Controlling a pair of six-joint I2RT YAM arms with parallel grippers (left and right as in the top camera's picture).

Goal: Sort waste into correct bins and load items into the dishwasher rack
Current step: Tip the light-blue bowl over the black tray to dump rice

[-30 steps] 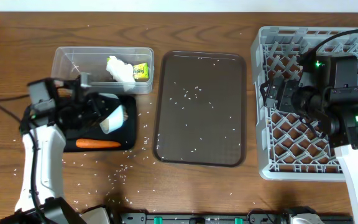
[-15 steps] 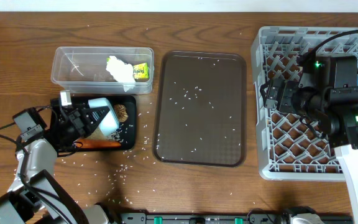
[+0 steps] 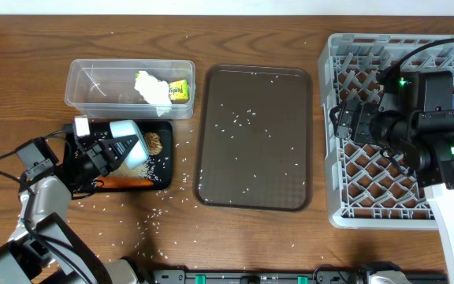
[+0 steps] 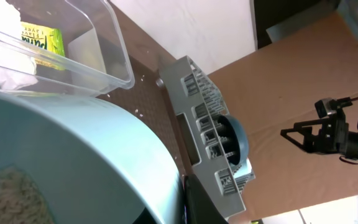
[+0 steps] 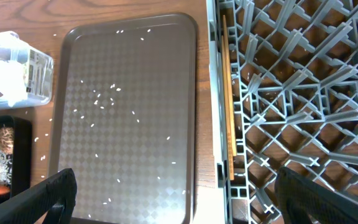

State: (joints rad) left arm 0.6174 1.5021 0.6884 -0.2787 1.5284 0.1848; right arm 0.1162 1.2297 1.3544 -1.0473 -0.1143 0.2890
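Left side first: your left gripper is held well above the black tray, fingers clamped on the light-blue cup; the cup is tipped on its side above the tray's middle; in the left wrist view its pale wall fills most of the picture, with a grainy beige patch at lower left, and you cannot tell if that lies inside the cup or beyond it. In the tray: brown food lump just beside the cup, a scatter of rice below it, orange carrot lying along the near edge. Clear tub touches or nearly touches the tray's far side; it holds the white tissue and, beside that, the yellow-green wrapper. Brown serving tray at centre, between tub and rack, sprinkled with loose rice grains; more grains lie on the table near the black tray. Right side: your right gripper hangs over the left edge of the grey rack, fingers spread wide, nothing between them. Dark-blue plate stands upright in the rack's pegs.
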